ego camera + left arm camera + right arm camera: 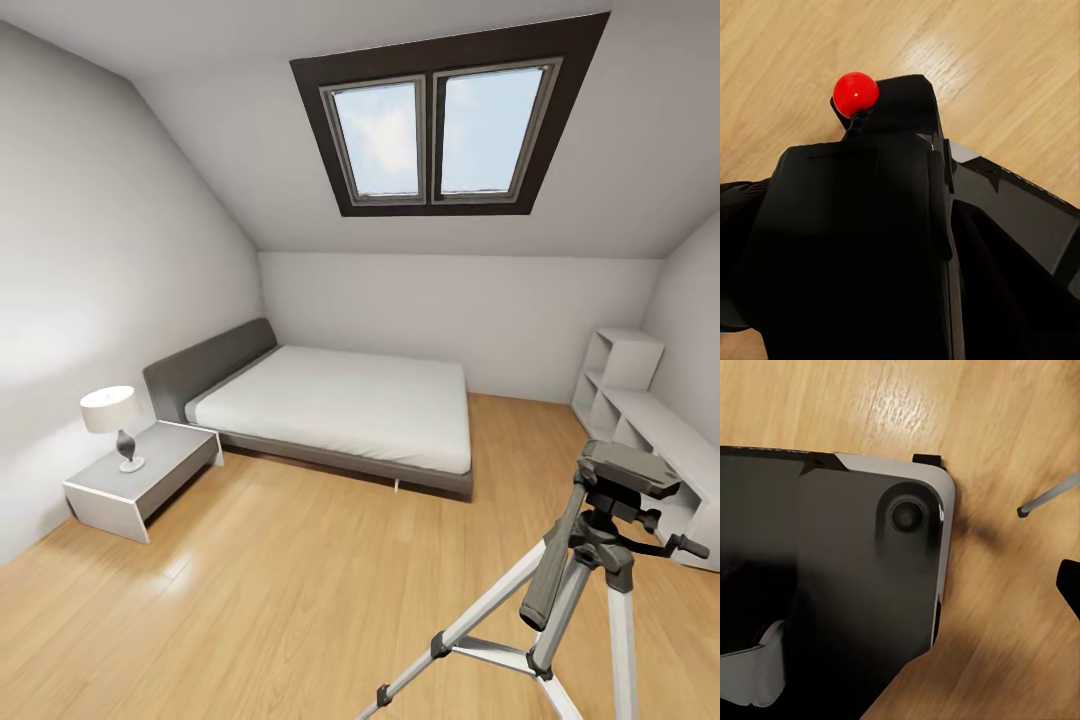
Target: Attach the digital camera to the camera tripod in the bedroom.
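Nearby, the camera tripod (590, 560) stands before the bed (340, 405); gripper states unclear.

**Furnishings beyond the job**

Against the left wall, a low grey nightstand (150, 478) carrying a white-shaded lamp (113, 421) on a dark base. Along the right wall, a white open shelving unit (640, 410), taller at its far end. Overhead, set into the sloped ceiling, a dark-framed skylight (445, 125) with two panes showing pale sky.
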Robot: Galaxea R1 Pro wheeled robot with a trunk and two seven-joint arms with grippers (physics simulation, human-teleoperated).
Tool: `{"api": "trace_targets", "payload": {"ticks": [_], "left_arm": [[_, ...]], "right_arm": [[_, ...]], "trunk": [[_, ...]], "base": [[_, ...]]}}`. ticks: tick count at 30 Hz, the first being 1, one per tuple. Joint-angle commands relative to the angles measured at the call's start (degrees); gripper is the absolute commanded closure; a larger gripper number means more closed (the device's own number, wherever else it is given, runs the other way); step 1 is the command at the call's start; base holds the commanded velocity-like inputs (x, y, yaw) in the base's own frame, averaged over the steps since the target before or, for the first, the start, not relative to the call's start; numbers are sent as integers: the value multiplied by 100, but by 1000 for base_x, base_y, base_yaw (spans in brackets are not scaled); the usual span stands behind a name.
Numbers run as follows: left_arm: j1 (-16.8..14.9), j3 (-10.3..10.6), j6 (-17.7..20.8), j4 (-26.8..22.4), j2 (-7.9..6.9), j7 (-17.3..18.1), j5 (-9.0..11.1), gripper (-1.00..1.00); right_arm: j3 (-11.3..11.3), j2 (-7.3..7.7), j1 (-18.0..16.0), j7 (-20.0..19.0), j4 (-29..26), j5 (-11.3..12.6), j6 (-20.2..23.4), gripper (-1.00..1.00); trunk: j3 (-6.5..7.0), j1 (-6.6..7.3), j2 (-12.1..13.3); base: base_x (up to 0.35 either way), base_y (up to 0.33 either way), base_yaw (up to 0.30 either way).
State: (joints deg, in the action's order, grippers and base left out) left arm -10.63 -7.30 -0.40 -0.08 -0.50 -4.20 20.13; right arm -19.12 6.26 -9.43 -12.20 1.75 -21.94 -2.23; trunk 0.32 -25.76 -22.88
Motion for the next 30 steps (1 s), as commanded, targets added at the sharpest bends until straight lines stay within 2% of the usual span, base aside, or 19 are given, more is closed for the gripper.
{"api": "trace_targets", "payload": {"ticks": [1, 30], "left_arm": [[-1, -44, -4, 0, 2, -2, -16, 100], [-1, -44, -32, -7, 10, 2, -37, 100]], "right_arm": [[-48, 5, -6, -8, 18, -47, -23, -100], [-92, -2, -6, 58, 18, -43, -5, -100]], "trunk": [[-2, -2, -4], [-2, -2, -4]], "base": [[0, 0, 0], [0, 0, 0]]}}
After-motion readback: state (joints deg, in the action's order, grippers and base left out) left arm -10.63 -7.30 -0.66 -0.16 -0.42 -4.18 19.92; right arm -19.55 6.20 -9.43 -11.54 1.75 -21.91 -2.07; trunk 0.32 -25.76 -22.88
